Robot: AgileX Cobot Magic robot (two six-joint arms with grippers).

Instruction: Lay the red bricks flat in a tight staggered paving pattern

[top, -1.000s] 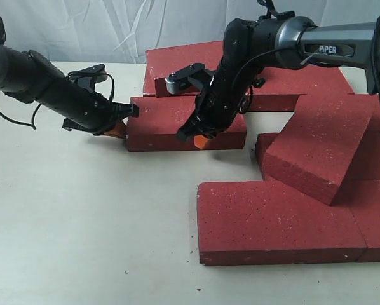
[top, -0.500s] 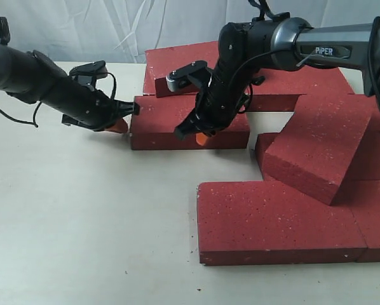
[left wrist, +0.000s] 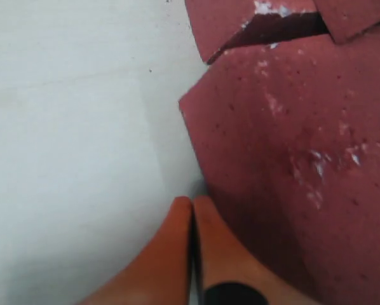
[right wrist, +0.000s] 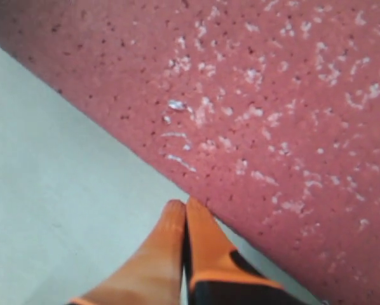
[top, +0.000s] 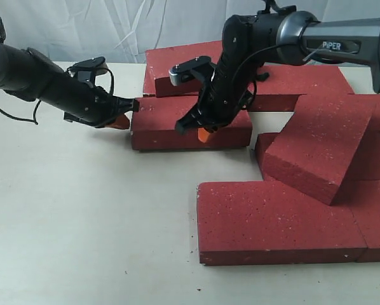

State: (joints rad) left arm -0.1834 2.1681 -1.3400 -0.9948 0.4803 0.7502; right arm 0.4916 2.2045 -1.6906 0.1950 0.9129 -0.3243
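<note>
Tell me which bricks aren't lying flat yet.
The tilted brick at the right of the exterior view, leaning with one edge raised; the brick at the back left isn't flat either, resting on top of another.

The right arm [top: 340, 37] bears the word "PiPER" (white lettering, nothing else legible).

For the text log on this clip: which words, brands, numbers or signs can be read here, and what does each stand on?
"PiPER": white lettering on the grey link of the right arm, exterior view.
Nothing else readable: the red bricks, the table and the left arm carry no markings, and neither wrist view shows any text.
</note>
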